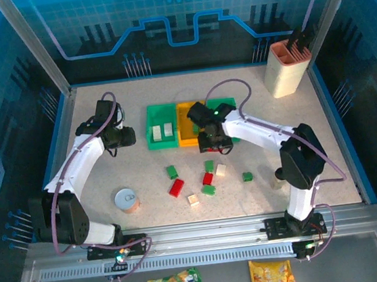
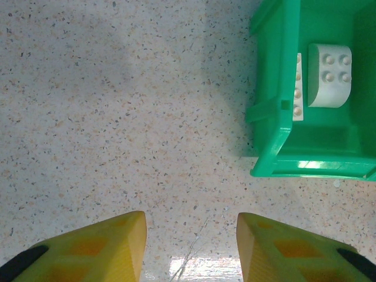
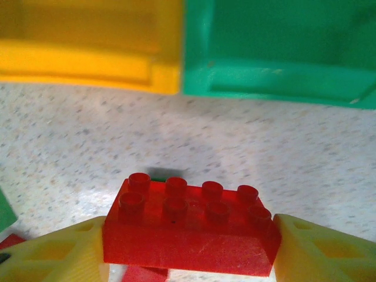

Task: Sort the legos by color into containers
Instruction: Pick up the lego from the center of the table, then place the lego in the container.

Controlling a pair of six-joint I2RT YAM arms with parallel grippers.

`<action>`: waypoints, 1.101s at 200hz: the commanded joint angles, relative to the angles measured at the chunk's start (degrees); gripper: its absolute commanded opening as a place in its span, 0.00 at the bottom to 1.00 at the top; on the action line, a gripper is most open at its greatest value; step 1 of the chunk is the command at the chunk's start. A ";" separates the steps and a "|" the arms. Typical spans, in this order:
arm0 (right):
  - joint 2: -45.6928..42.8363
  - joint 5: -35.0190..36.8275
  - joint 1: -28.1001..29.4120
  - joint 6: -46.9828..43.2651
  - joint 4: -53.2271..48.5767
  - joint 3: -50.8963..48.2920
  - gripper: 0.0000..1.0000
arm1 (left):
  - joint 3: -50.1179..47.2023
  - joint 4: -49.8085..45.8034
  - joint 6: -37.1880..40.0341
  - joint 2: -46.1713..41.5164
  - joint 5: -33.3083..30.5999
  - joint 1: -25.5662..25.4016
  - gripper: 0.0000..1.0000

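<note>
My right gripper point(image 3: 191, 249) is shut on a red two-by-four lego point(image 3: 188, 229), held lengthwise between the yellow fingers above the table, just short of the orange container point(image 3: 88, 61) and the right green container point(image 3: 282, 79). In the top view this gripper point(image 1: 214, 142) hangs at the front edge of those two containers. My left gripper point(image 2: 191, 247) is open with bare table between its fingers, left of the left green container point(image 2: 273, 117), which holds white legos point(image 2: 329, 76). Several loose legos lie on the table: green point(image 1: 171, 171), red point(image 1: 176, 187), cream point(image 1: 220, 170).
A round tin can point(image 1: 126, 200) stands front left. The tall beige holder point(image 1: 286, 67) is at the back right corner. Another red lego point(image 3: 144, 274) lies beneath the held one. The right arm's elbow point(image 1: 299, 159) rises at the right of the loose legos.
</note>
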 commanded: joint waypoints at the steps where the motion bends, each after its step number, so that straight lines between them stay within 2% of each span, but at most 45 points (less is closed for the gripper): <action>1: -2.67 0.82 -2.63 -6.46 -1.25 -0.08 0.66 | -0.44 -0.19 0.42 0.29 1.19 0.52 0.46; 48: -1.07 0.04 -9.30 -12.44 -1.09 4.45 0.65 | -0.40 -0.29 0.44 0.31 0.93 0.55 0.45; 88: 5.49 -1.67 -13.80 -15.75 -0.44 11.56 0.65 | -0.41 -0.36 0.54 0.49 0.98 0.47 0.46; 172: 20.30 -4.79 -18.94 -17.94 -0.68 27.87 0.66 | -0.45 -0.37 0.70 0.56 0.82 0.50 0.46; 220: 25.32 -7.16 -20.30 -18.83 -0.37 31.02 0.67 | -0.50 -0.47 0.78 0.63 0.67 0.49 0.46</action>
